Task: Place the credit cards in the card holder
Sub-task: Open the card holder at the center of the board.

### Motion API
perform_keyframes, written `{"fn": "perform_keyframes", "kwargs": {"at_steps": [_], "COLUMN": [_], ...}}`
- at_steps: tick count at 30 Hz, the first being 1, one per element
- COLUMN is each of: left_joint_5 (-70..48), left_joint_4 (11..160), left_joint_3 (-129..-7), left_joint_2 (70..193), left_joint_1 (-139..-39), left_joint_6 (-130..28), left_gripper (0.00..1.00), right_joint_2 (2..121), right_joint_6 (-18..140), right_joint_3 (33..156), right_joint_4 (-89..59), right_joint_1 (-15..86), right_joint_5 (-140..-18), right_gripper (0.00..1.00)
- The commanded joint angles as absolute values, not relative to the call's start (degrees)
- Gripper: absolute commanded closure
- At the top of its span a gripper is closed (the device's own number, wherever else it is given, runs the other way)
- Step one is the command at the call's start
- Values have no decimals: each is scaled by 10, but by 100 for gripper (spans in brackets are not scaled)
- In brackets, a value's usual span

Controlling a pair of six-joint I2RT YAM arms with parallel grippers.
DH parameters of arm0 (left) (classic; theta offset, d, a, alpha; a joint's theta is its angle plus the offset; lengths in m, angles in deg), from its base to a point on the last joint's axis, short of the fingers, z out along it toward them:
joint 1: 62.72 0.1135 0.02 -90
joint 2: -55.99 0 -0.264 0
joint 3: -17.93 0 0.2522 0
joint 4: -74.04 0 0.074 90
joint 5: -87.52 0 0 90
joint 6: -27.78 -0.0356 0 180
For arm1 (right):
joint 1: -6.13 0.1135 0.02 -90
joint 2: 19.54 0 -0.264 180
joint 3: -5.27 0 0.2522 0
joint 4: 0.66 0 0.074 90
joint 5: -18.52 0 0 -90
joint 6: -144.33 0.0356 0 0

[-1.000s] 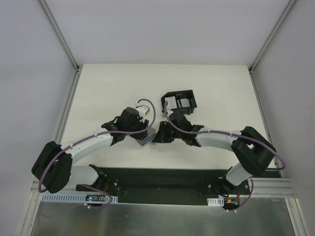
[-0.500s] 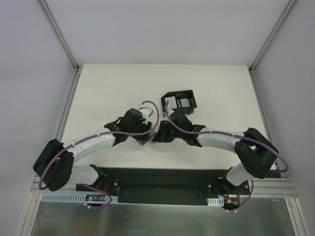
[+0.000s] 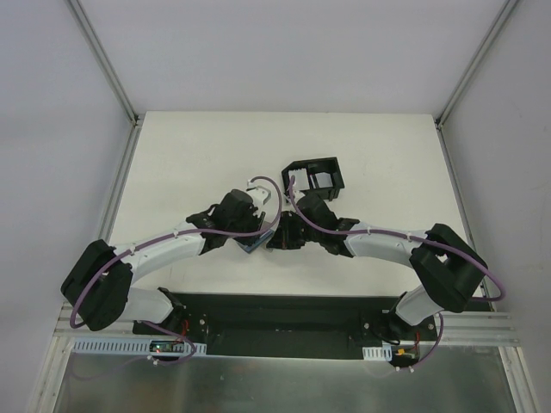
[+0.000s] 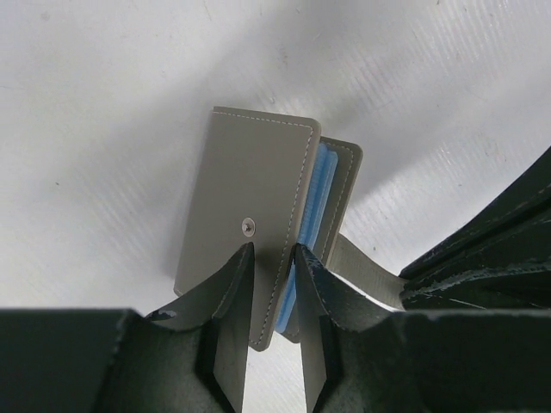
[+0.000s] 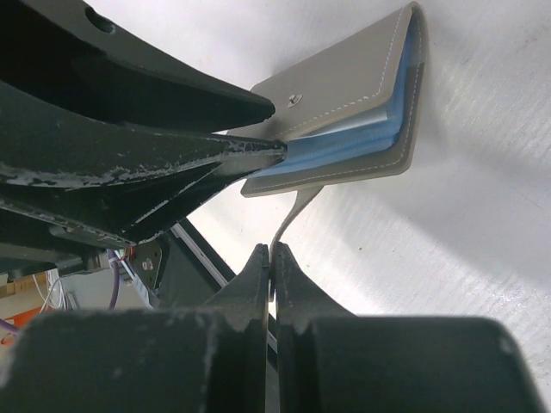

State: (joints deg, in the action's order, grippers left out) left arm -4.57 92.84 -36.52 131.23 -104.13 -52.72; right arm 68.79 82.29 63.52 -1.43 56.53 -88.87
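Observation:
The card holder [image 4: 250, 206] is a grey wallet held half open above the white table, with pale blue pockets [image 5: 344, 142] showing inside. My left gripper [image 4: 269, 249] is closing on its top cover: one finger lies on the outer face and the other sits between the cover and the blue pockets. My right gripper [image 5: 273, 249] is shut on the wallet's grey closing tab [image 5: 297, 211]. In the top view both grippers meet over the card holder [image 3: 254, 244] at mid-table. Pale pieces [image 3: 320, 179], possibly credit cards, stand in the black tray; no card is at either gripper.
A black plastic tray with dividers [image 3: 297, 168] stands just behind the right gripper. The left arm's fingers [image 5: 172, 146] fill the upper left of the right wrist view. Metal frame rails run along both table sides.
My left gripper has moved right and nearer to the card holder, and its jaws have narrowed onto the cover. The right gripper has kept still on the tab.

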Motion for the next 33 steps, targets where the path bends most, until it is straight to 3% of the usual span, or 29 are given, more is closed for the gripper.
{"fn": "perform_keyframes", "kwargs": {"at_steps": [1, 10, 15, 21, 33], "left_joint_5": [-5, 7, 9, 22, 36], "left_joint_4": [924, 924, 925, 926, 964], "left_joint_3": [-385, -399, -404, -403, -427], "left_joint_2": [1307, 1316, 1324, 1325, 1315], "left_joint_1": [-1051, -1054, -1058, -1060, -1059], "left_joint_6": [-536, -544, -549, -549, -512], "left_gripper": [76, 75, 82, 97, 100], "right_joint_2": [664, 666, 665, 665, 632], "right_joint_6": [816, 813, 813, 814, 809], "right_joint_3": [660, 661, 661, 661, 654], "right_joint_4": [-7, -8, -9, -10, -18], "right_joint_1": [564, 565, 563, 563, 547], "right_joint_5": [-889, -890, -890, -888, -891], "right_gripper": [99, 99, 99, 99, 99]}}
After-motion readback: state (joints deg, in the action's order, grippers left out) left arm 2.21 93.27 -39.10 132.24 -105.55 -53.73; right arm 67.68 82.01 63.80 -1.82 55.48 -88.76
